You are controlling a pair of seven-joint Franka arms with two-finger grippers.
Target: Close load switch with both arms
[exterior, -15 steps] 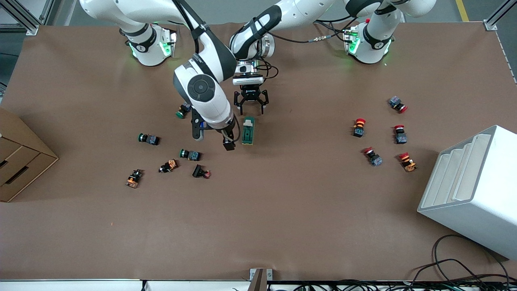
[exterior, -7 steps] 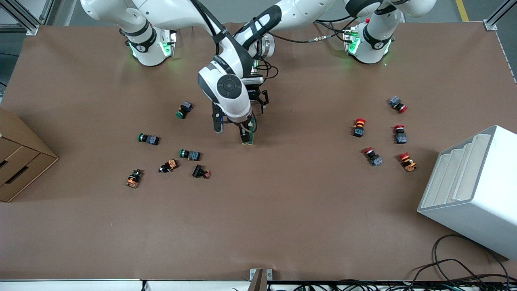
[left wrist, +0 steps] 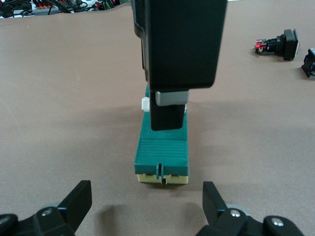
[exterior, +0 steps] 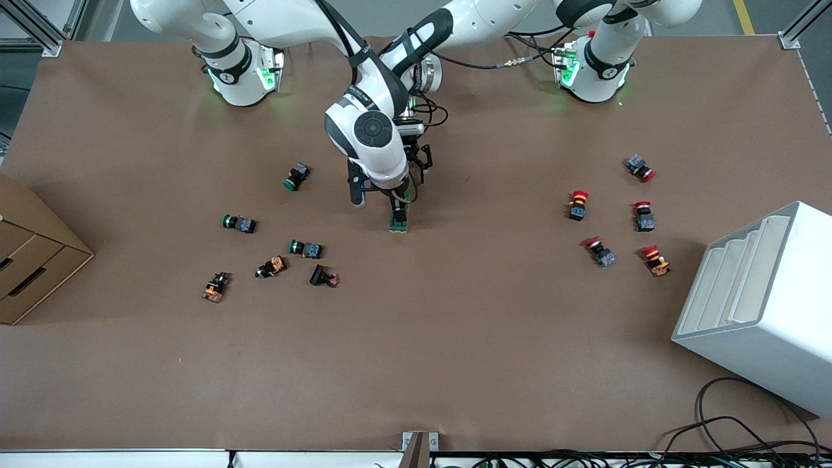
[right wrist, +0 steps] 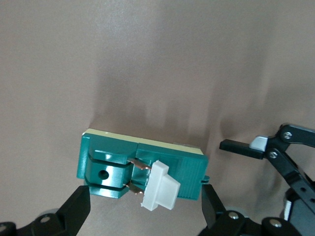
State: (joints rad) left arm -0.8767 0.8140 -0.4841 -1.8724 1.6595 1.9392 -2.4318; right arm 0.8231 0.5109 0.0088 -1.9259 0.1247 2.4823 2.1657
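The dark-green load switch [exterior: 398, 220] lies near the table's middle, and its whitish lever [right wrist: 160, 191] stands raised. My right gripper [right wrist: 145, 209] is open just above the switch, one finger on each side of the lever along the switch's length. In the front view this gripper [exterior: 398, 207] covers most of the switch. My left gripper [left wrist: 146, 206] is open and empty, low over the table at the switch's end that is farther from the front camera. It is apart from the switch [left wrist: 162, 147]. The right arm hides most of it in the front view.
Several green and orange push buttons [exterior: 305, 248] lie toward the right arm's end. Several red-capped buttons [exterior: 577, 203] lie toward the left arm's end. A white rack [exterior: 760, 305] stands at that end and a cardboard box [exterior: 29, 253] at the other.
My right arm has swung toward the left arm's end. Its gripper moved from beside the switch to over it and now covers the left gripper. The left arm has not moved.
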